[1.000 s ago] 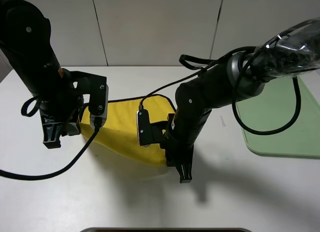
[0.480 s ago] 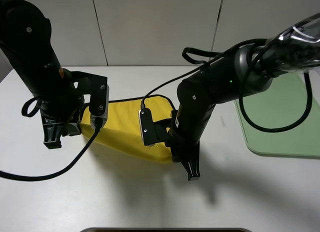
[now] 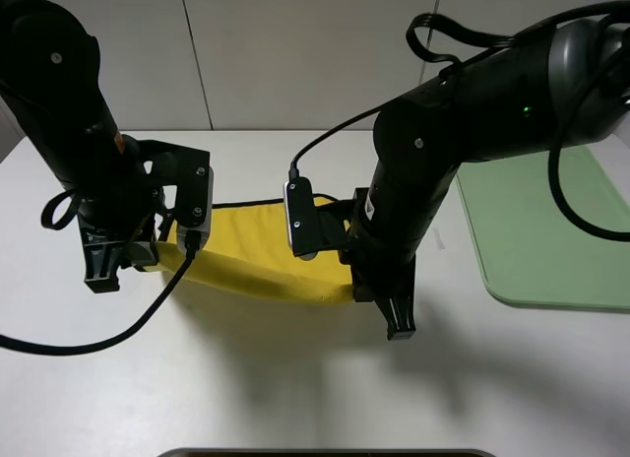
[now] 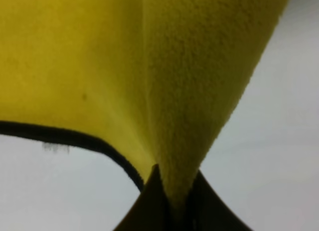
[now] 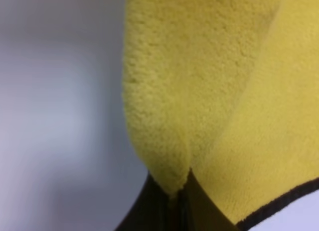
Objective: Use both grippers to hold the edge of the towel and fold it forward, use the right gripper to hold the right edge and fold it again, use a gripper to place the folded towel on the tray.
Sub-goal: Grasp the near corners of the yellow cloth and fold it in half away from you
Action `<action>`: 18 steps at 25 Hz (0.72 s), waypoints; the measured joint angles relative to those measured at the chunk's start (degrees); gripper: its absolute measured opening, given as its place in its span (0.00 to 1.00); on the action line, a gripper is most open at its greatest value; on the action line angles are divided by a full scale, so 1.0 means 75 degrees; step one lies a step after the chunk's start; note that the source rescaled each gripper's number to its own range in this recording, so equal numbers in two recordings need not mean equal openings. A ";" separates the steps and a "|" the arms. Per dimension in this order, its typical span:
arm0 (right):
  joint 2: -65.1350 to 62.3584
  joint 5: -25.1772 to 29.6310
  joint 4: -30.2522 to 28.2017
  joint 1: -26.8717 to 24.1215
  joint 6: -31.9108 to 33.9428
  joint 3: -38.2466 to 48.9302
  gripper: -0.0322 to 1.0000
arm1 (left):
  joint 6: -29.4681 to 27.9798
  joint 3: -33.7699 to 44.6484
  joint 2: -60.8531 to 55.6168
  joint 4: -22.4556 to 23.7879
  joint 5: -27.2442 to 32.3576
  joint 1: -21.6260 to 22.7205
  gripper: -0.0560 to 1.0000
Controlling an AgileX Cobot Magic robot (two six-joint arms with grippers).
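Exterior high shows the towel (image 3: 256, 255) slung between left gripper (image 4: 172, 203) and right gripper (image 5: 178, 198), both clamped on its edge (image 4: 75, 138): carry them forward level, holding it taut.

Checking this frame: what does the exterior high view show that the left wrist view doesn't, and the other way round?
Only the exterior high view shows the pale green tray, the right arm, and the yellow towel slung as a sagging band between the two arms. Only the left wrist view shows the left pincer shut on a bunched fold of the towel. Both show the towel's black trim and the white table.
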 joint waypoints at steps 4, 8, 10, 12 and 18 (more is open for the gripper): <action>-0.0280 0.0277 -0.0017 0.0000 0.0202 0.0000 0.03 | 0.0000 0.0000 0.0000 -0.0031 0.0095 0.0000 0.05; -0.0476 0.0514 -0.0009 0.0000 0.0365 0.0000 0.03 | -0.0026 0.0000 0.0000 -0.0055 0.0297 0.0000 0.05; -0.0536 0.0622 -0.0001 0.0000 0.0407 0.0000 0.03 | -0.0096 0.0000 0.0000 -0.0065 0.0407 0.0000 0.05; -0.0581 0.0728 0.0007 0.0000 0.0506 0.0000 0.03 | -0.0151 0.0000 -0.0024 -0.0083 0.0479 0.0000 0.05; -0.0883 0.0914 0.0022 0.0000 0.0666 0.0000 0.03 | -0.0215 0.0000 -0.0332 -0.0211 0.0690 0.0000 0.05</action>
